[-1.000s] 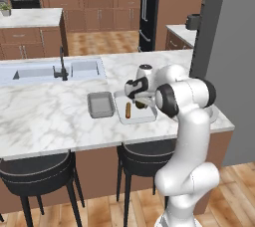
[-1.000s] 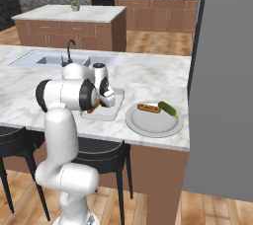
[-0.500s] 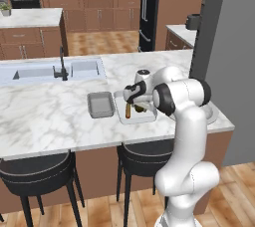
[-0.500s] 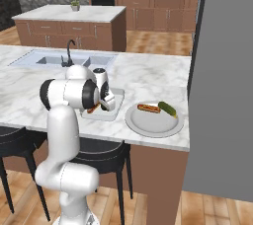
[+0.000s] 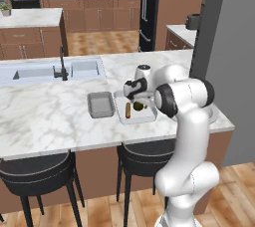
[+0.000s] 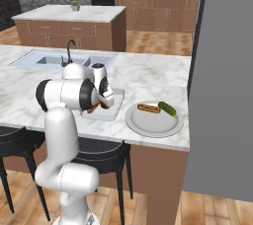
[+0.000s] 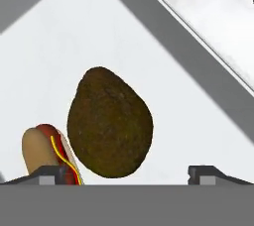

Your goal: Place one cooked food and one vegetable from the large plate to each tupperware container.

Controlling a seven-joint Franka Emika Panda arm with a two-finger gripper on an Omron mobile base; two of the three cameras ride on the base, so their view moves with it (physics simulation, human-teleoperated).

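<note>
Jaws spread wide just above avocado (image 7: 110, 123), now lying in larger tray (image 5: 147, 117) beside hot dog (image 7: 47, 149). Risk on lift-out: fingertips (image 7: 211, 173) clipping avocado, rolling it against tray rim. Plate (image 6: 148, 125), close beside larger tray on bench (image 5: 45, 114), holding second hot dog (image 6: 148, 108) and pickle (image 6: 167, 109); smaller tray (image 5: 100, 104) bare.

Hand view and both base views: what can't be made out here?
- Hot dog in the hand view: partly hidden by the gripper.
- Larger tray in the right base view: the arm covers most of it and its contents.
- Hand in the left base view: finger gap too small to read.
</note>
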